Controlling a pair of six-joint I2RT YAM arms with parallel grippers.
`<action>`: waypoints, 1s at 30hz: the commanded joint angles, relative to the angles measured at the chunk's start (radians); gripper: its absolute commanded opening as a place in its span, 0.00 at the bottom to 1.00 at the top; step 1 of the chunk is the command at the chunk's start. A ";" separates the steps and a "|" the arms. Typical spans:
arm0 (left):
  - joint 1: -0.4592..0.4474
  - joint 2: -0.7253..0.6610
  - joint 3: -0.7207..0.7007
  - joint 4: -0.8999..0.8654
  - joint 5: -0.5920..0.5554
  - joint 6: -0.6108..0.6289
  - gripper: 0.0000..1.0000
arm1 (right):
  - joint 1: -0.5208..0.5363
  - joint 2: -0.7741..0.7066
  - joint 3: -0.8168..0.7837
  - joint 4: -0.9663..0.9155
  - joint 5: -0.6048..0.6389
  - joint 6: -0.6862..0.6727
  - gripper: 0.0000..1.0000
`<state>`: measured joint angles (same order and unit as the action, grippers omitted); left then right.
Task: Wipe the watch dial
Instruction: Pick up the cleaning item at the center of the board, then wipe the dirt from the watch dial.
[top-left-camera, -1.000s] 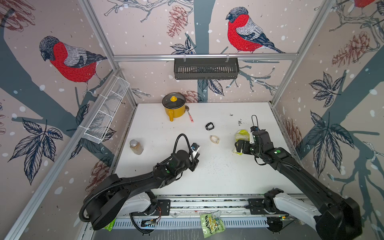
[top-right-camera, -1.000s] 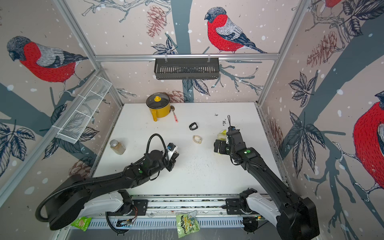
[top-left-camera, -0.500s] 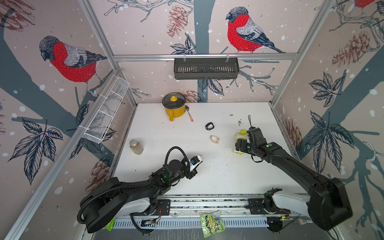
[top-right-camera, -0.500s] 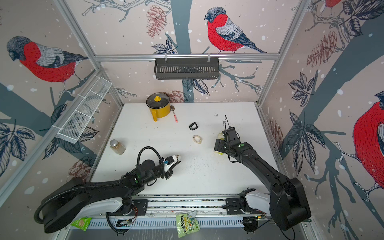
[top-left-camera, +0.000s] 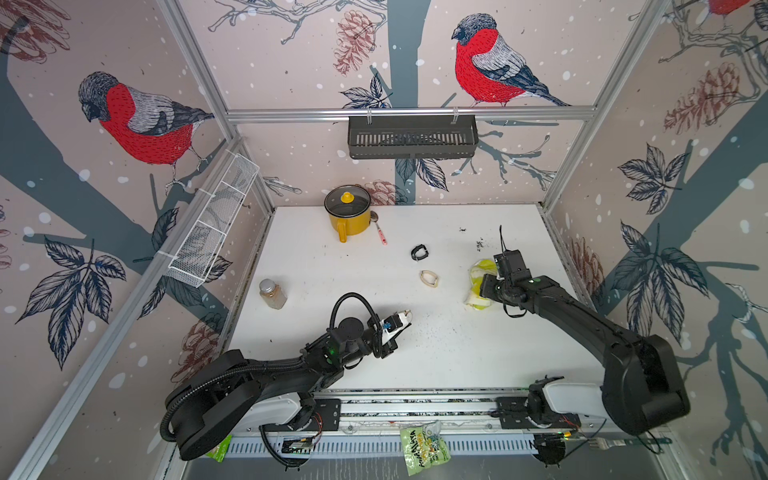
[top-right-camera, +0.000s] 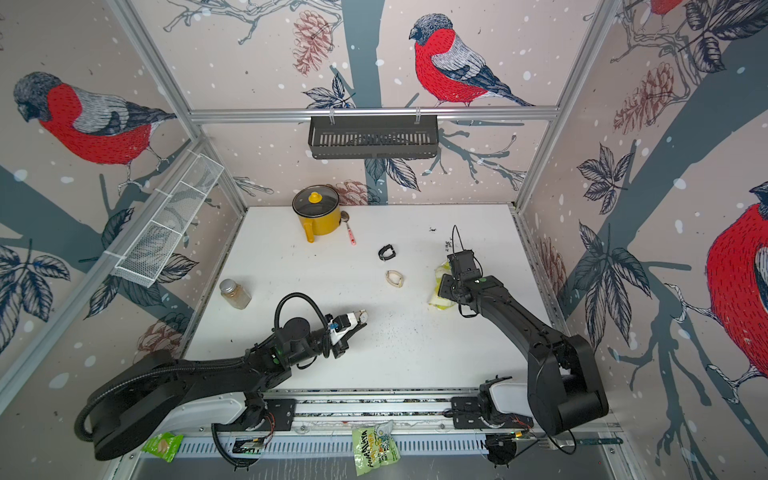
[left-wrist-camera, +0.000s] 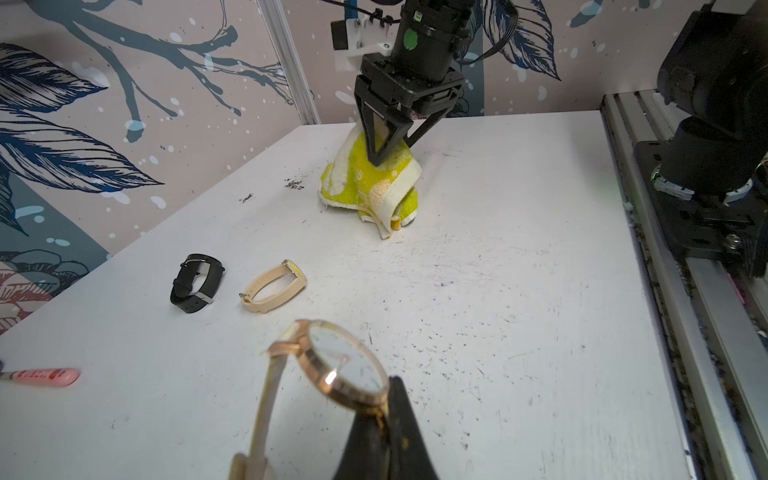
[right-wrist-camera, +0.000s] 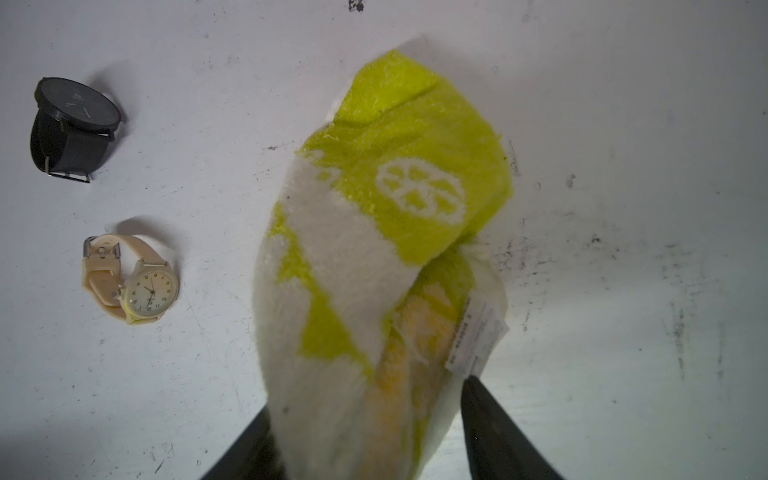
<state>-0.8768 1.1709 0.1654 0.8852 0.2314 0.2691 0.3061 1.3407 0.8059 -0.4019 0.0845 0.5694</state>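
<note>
My left gripper (left-wrist-camera: 390, 386) is shut on the rim of a rose-gold watch (left-wrist-camera: 349, 361), and its white dial (left-wrist-camera: 353, 357) faces up and sideways. The watch's pale strap hangs down. In both top views this watch (top-left-camera: 408, 312) (top-right-camera: 362, 316) is held just above the table's front middle. A yellow-green and white cloth (top-left-camera: 478, 270) (right-wrist-camera: 374, 208) lies at the right. My right gripper (left-wrist-camera: 377, 158) (right-wrist-camera: 365, 397) points down into it, with the fingers pressed against both sides of a raised fold.
A black watch (top-left-camera: 419, 252) and a beige watch (top-left-camera: 429, 279) lie between the arms. A yellow pot (top-left-camera: 348, 212) and a pink-handled spoon (top-left-camera: 380, 232) stand at the back. A glass jar (top-left-camera: 272, 294) is at the left. Dark crumbs dot the table (top-left-camera: 457, 353).
The right jaws have closed from wide open onto the cloth. The left arm has pulled the watch towards the front and slightly right, still gripping it.
</note>
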 joint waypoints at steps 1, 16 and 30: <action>0.000 -0.006 0.004 0.061 0.025 0.010 0.00 | -0.008 0.035 0.021 0.029 -0.017 -0.033 0.45; -0.002 -0.078 0.003 0.042 0.060 -0.045 0.00 | 0.154 -0.273 0.027 -0.137 -0.026 -0.003 0.05; -0.002 -0.108 0.001 0.023 0.012 -0.058 0.00 | 0.234 -0.469 -0.028 -0.163 -0.075 0.003 0.06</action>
<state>-0.8780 1.0534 0.1551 0.8715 0.2527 0.2134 0.5365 0.8783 0.7765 -0.5758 0.0273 0.5762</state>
